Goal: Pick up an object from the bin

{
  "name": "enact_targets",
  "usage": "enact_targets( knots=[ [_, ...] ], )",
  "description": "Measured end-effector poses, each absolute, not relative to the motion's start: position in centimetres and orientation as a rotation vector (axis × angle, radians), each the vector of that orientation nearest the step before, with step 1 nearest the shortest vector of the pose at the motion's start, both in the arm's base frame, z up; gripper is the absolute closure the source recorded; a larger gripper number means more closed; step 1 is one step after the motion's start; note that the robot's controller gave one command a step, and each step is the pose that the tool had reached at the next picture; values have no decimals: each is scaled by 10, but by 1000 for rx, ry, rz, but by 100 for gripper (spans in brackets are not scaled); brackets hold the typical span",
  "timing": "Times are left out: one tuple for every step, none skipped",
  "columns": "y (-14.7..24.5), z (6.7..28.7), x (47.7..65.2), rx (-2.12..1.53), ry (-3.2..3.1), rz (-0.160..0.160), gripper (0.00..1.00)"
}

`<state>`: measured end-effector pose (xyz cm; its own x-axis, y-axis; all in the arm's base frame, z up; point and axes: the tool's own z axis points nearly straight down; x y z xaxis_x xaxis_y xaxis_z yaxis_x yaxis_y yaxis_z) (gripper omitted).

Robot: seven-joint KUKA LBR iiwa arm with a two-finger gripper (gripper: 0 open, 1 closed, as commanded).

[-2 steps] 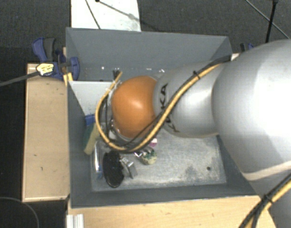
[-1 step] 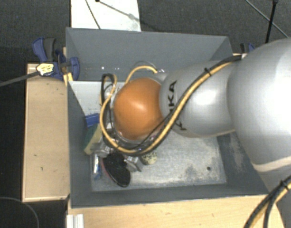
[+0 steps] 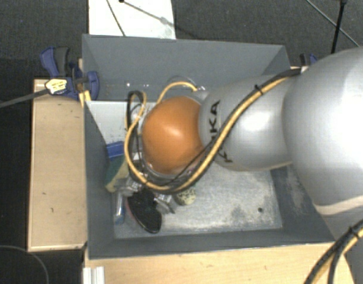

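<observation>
Reaching in from the right, the arm [image 3: 270, 123] holds its orange wrist cover [image 3: 169, 134] over the grey bin [image 3: 240, 215]. Under the cover, the gripper [image 3: 148, 193] sits in a small heap at the bin's left wall. A black oval thing [image 3: 144, 213] lies just in front of it, a blue piece [image 3: 114, 151] behind and a pale lump [image 3: 186, 197] beside. Whether the gripper is open or closed cannot be told.

You see the orange cover [image 3: 169, 136] masking much of the heap [image 3: 125, 185] at the bin's [image 3: 228, 220] left end. A blue thing [image 3: 115, 151] and a pale lump [image 3: 187, 197] peek out, their kinds unclear. The arm [image 3: 299, 117] runs off the right edge.
</observation>
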<state>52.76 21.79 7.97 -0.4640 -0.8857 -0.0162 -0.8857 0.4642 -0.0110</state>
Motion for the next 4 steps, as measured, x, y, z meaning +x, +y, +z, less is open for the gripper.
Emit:
enact_targets(
  knots=[
    [217, 217, 528, -1573, 2706, -2, 100],
    [187, 162, 519, -1353, 2837, 1, 100],
    [188, 164, 519, -1349, 2835, 2, 0],
    [225, 88, 550, -1804, 2563, 2, 0]
  ],
)
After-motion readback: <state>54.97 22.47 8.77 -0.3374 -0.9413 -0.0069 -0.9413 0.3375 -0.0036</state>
